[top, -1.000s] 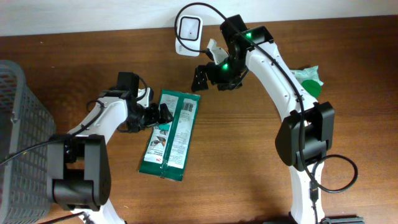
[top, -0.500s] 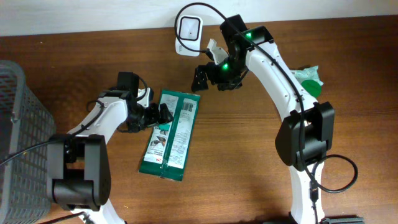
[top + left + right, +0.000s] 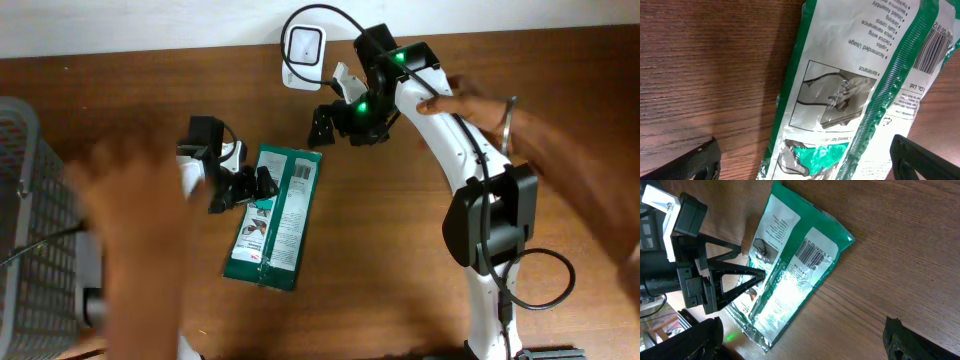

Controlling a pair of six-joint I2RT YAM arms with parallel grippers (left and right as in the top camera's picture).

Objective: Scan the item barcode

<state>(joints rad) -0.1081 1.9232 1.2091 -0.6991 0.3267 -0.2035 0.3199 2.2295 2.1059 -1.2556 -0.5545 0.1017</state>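
Note:
A flat green and white packet (image 3: 272, 218) lies on the wooden table with its printed back up. Its barcode (image 3: 301, 172) sits near the far end and also shows in the right wrist view as the barcode (image 3: 812, 255). My left gripper (image 3: 252, 186) hangs open over the packet's left edge; in its own view the packet (image 3: 850, 95) fills the space between the spread fingers. My right gripper (image 3: 338, 126) is open and empty above the table, just beyond the packet's far end. A white scanner (image 3: 303, 45) stands at the back edge.
A blurred human hand (image 3: 135, 230) covers my left arm. Another arm with a bracelet (image 3: 510, 125) reaches in from the right over my right arm. A grey mesh basket (image 3: 18, 190) stands at the far left. A cable (image 3: 545, 280) loops by the right arm's base.
Two blurred human hands have come into the overhead view, one over the left arm and one from the right. Both arms and the packet stay where they were.

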